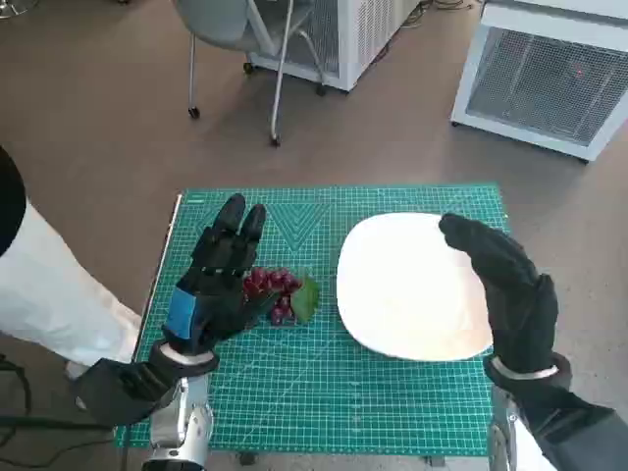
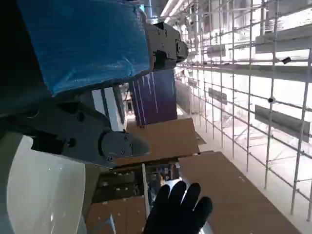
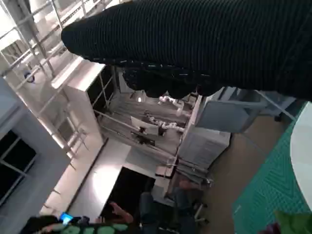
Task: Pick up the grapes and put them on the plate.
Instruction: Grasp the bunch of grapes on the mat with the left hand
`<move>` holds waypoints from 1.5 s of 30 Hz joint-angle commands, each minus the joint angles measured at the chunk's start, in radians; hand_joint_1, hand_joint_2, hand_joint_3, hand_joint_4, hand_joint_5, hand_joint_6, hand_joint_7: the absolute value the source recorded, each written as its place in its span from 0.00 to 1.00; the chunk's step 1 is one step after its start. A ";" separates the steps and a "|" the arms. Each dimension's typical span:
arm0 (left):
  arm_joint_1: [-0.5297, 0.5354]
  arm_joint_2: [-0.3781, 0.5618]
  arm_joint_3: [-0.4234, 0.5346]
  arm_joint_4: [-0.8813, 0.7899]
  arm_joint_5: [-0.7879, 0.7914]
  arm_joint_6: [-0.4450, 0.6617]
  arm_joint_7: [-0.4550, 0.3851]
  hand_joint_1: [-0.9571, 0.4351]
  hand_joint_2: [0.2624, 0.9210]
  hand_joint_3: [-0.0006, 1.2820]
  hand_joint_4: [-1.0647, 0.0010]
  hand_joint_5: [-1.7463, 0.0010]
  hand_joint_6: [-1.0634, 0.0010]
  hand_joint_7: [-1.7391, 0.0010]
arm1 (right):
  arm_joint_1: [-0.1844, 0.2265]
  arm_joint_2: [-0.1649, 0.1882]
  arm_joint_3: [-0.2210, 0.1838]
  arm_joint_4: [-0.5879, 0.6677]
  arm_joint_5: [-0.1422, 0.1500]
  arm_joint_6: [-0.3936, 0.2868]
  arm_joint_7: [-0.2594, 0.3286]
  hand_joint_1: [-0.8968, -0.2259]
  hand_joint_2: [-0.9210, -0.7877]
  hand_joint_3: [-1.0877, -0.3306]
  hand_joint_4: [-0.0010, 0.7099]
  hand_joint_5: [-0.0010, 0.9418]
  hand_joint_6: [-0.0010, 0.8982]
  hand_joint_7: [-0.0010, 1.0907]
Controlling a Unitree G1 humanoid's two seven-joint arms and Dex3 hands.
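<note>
Head and right wrist views show grapes (image 1: 275, 291) beside plate (image 1: 412, 287).

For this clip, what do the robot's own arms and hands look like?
The left hand is black and mechanical, with blue tape across its back and hard, jointed fingers; visible screws show in the left wrist view. Its forearm ends in a silvery metal wrist section. The right hand wears a black knitted glove, ribbed in texture in the right wrist view, with a pale cuff band at the wrist.
</note>
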 commanded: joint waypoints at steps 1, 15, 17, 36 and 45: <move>0.015 0.007 -0.003 -0.016 0.012 -0.002 0.005 0.70 1.00 0.19 0.90 0.99 0.84 0.98 | 0.009 -0.004 -0.002 0.000 0.005 0.017 0.006 0.56 0.00 0.64 0.49 0.01 0.04 0.60; 0.016 0.020 0.000 -0.015 0.032 -0.006 0.018 0.69 1.00 0.18 0.90 1.00 0.84 0.97 | 0.003 -0.008 -0.001 0.003 0.012 0.022 0.014 0.55 0.00 0.64 0.50 0.01 0.04 0.59; 0.016 0.022 0.001 -0.015 0.035 -0.008 0.019 0.69 1.00 0.18 0.90 1.00 0.83 0.97 | 0.002 -0.008 -0.002 0.003 0.014 0.023 0.016 0.55 0.00 0.64 0.50 0.01 0.04 0.60; 0.013 0.028 -0.005 -0.005 0.052 -0.026 0.037 0.69 1.00 0.18 0.90 1.00 0.84 0.97 | 0.003 -0.008 0.000 -0.001 0.018 0.026 0.024 0.55 0.00 0.66 0.50 0.01 0.04 0.60; 0.010 0.033 -0.008 -0.007 0.051 -0.021 0.035 0.69 1.00 0.18 0.90 1.00 0.84 0.97 | 0.004 -0.008 -0.003 -0.004 0.027 0.030 0.028 0.55 0.00 0.66 0.50 0.01 0.04 0.60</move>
